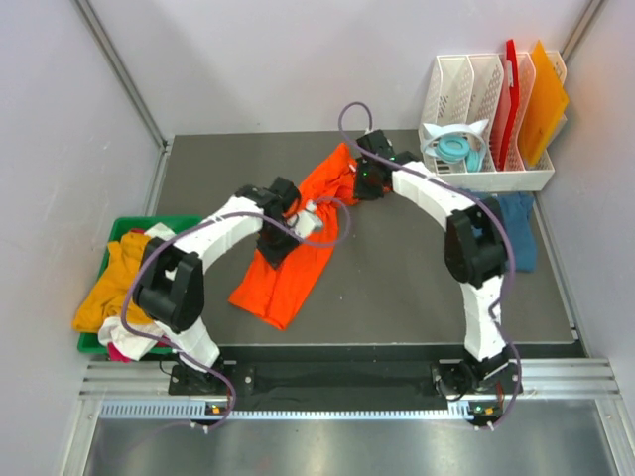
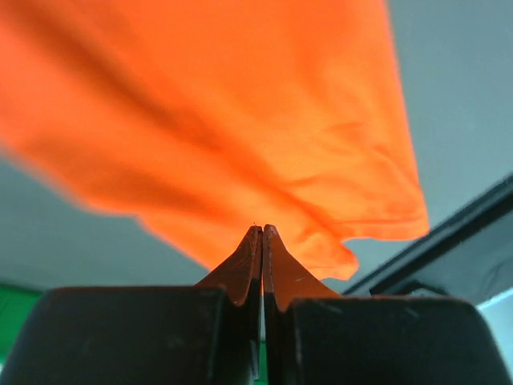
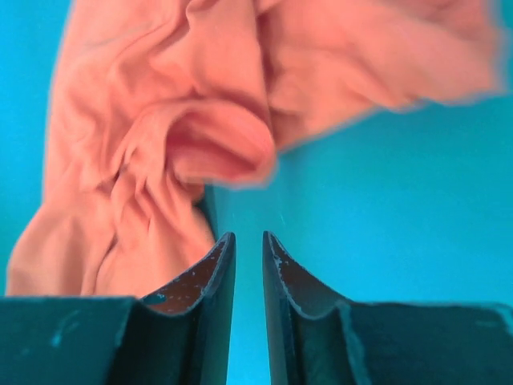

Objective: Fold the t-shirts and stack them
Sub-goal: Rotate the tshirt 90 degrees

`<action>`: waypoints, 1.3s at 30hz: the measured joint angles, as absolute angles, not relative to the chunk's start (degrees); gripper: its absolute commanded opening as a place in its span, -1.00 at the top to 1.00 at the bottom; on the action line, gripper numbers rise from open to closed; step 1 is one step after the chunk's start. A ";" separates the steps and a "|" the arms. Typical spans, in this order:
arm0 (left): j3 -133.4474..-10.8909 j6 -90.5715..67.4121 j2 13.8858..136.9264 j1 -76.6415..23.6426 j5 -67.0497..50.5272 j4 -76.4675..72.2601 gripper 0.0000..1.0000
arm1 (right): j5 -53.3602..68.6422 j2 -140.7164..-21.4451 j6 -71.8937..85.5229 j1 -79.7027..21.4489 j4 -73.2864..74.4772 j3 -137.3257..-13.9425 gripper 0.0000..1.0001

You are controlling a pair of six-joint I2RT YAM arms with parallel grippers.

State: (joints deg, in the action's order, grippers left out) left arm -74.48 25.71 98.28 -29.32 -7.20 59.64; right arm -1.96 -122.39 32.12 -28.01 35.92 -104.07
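Observation:
A bright orange t-shirt lies stretched diagonally across the dark table, from the back middle towards the front left. My left gripper sits over the shirt's middle. In the left wrist view its jaws are pressed together, with the orange cloth fanning out from the tips. My right gripper is at the shirt's far end. Its jaws stand a little apart with nothing between them. The bunched cloth lies just ahead and to the left. A dark teal-blue t-shirt lies at the right edge.
A green bin at the left holds a yellow-orange shirt, a white one and a pink one. A white rack at the back right holds a red board, an orange board and a pair of teal and white cat-ear headphones.

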 measured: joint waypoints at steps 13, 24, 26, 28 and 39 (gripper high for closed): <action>-80.79 18.15 104.71 -9.61 -3.60 50.09 1.00 | -6.35 -103.98 31.11 -37.26 25.98 -76.71 0.60; -80.62 16.58 110.93 -9.54 -1.41 49.52 1.00 | -4.38 -104.33 33.45 -49.23 20.97 -75.75 0.58; -80.55 16.51 110.93 -9.47 -1.23 49.54 1.00 | -3.66 -105.21 33.61 -52.99 19.49 -78.30 0.56; -80.51 16.36 110.93 -9.28 -1.15 49.50 1.00 | -2.74 -106.67 33.63 -56.69 18.37 -81.06 0.54; -80.34 14.28 110.93 -6.46 -1.67 49.28 1.00 | -0.30 -113.40 34.17 -62.92 16.80 -77.06 0.54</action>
